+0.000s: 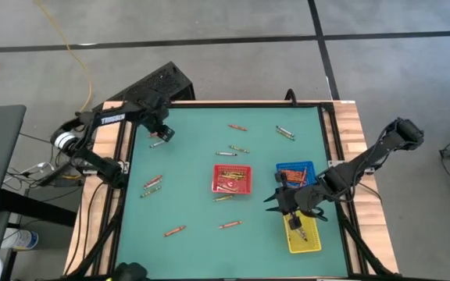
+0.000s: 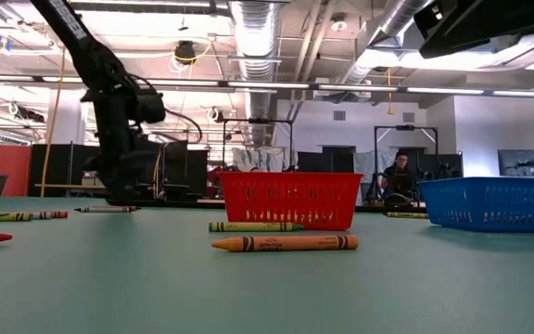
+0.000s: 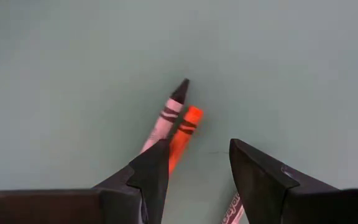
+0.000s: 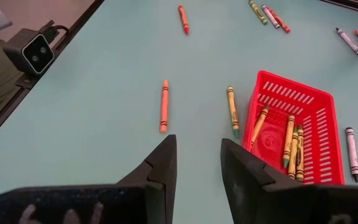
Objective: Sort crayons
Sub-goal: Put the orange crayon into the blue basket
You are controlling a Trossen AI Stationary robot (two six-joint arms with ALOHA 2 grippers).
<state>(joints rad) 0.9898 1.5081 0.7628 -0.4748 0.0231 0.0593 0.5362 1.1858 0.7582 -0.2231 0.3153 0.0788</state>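
Several crayons lie scattered flat on the green table (image 1: 194, 203). My left gripper (image 1: 161, 134) is at the far left, low over the table and open. A grey crayon (image 3: 166, 115) and an orange crayon (image 3: 184, 130) lie side by side just ahead of its fingertips (image 3: 197, 155), partly hidden behind one finger (image 3: 151, 174). My right gripper (image 1: 272, 200) is open and empty (image 4: 197, 152). It hovers between the red tray (image 1: 233, 178) and the yellow tray (image 1: 301, 234), pointing toward the table's left. Several crayons (image 4: 289, 144) lie in the red tray.
A blue tray (image 1: 295, 173) stands behind the yellow tray at the right. Loose crayons lie at the far middle (image 1: 237, 126), the left (image 1: 153, 183) and the near side (image 1: 174, 230). In the low view an orange crayon (image 2: 286, 243) lies nearest. A person (image 2: 399, 174) sits in the room behind.
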